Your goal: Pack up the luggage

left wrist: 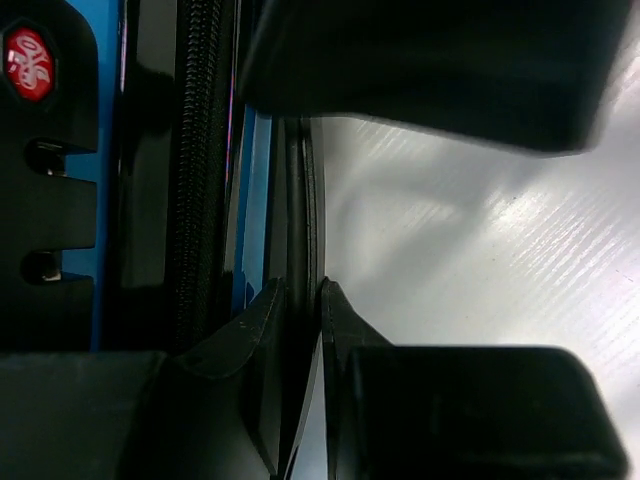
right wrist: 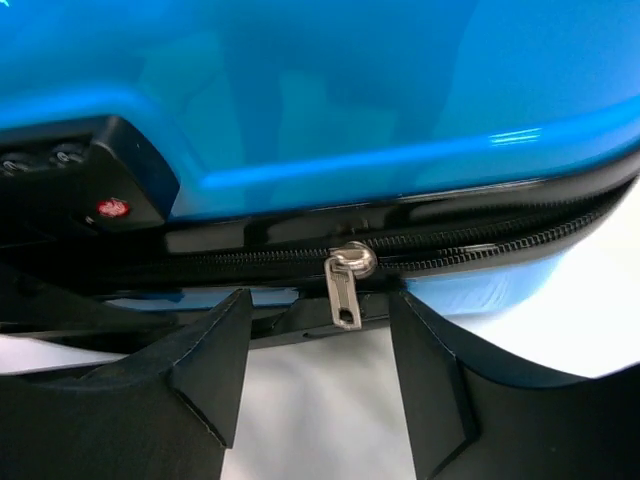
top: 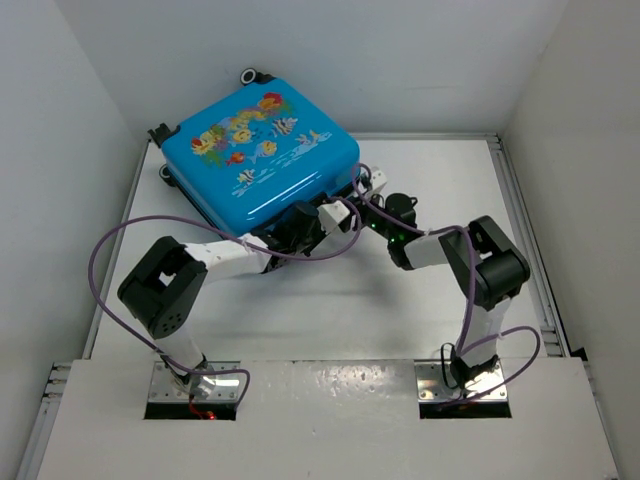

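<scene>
While the luggage lies closed on the table directly ahead of both sets of fingers, the left gripper stands narrow, pinching its black side handle, and the right gripper stands wide, with the zipper pull hanging untouched between its fingers.

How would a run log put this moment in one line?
luggage: lid down on table | left gripper: pinching its black side handle | right gripper: open, astride zipper pull

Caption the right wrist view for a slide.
Right claw open, poised at the silver zipper pull of the blue luggage.
</scene>
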Controlling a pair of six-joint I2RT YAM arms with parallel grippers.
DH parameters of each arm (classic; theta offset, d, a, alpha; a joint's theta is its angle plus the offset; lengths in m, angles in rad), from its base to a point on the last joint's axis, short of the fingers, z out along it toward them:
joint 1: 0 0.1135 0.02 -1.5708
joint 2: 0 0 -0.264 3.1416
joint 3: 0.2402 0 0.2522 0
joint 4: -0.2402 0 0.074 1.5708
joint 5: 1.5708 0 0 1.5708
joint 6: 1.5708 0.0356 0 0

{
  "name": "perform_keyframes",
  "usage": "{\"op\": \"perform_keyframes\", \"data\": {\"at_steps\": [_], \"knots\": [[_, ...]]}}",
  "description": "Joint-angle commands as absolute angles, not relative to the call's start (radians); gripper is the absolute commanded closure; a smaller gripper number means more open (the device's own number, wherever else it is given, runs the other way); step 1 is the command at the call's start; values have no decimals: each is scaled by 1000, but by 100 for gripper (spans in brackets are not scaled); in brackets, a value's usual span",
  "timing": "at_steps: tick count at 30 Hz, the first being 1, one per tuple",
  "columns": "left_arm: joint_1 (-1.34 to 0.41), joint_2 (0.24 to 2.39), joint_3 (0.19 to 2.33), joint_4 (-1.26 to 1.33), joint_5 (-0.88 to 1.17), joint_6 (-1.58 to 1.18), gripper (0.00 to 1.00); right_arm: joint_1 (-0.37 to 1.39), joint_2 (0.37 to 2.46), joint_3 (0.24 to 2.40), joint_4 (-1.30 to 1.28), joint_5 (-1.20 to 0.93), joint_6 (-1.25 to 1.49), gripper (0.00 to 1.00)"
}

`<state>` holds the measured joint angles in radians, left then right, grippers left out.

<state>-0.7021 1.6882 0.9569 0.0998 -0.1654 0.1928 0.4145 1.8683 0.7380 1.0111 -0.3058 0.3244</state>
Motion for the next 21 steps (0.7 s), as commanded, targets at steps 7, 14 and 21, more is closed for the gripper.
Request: {"op": "perform_keyframes", "data": {"at_steps": [7,14,21], "knots": [[-666,1706,897,-69,-158,118,100,485,1931,805,1141,-52,241,71],[-666,1706,888,-69,-167,118,100,489,1899,819,1135,-3,203,98],[-666,1706,888,-78,-212,130,100,462,1849,798,1054,-6,224,100]]}}
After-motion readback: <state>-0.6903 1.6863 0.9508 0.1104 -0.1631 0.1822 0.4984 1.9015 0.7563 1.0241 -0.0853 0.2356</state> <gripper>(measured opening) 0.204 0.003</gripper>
